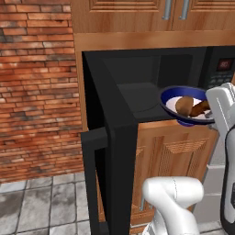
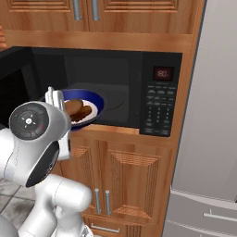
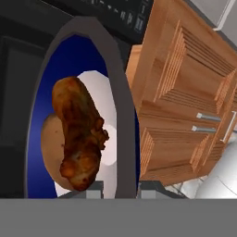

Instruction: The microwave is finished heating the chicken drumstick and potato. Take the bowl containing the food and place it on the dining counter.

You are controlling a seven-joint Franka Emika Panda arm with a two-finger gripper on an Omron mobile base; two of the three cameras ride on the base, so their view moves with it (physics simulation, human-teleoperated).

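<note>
We have the bowl [image 1: 187,104] clamped by its rim in the pincer [image 3: 119,189], whose jaws stand narrow on either side of the blue edge, as the hand view shows at its bottom. The bowl hangs in the air just in front of the open mouth of the microwave [image 2: 115,92], out past its lower lip and above the wooden cabinet doors [image 2: 118,185], so we judge it already lifted out of the cavity, or very nearly so. Ahead of the pincer, inside the bowl, the chicken drumstick [image 3: 78,134] lies over the potato [image 3: 51,148], the two touching and both resting on the white inside. In the base views the bowl looks close to level, so the food seems safe for now. Beyond the bowl is the dark cavity, and off to one side of the pincer the microwave door [image 1: 110,151] stands swung wide, while on the other side the keypad panel [image 2: 159,106] and the red display [image 2: 163,73] face us. Farther out are the brick wall [image 1: 36,92] and the grey fridge [image 2: 213,129]. What is left, as we judge it, is most of the job: backing clear of the door, carrying the bowl across to the dining worktop, setting it down and letting go.
</note>
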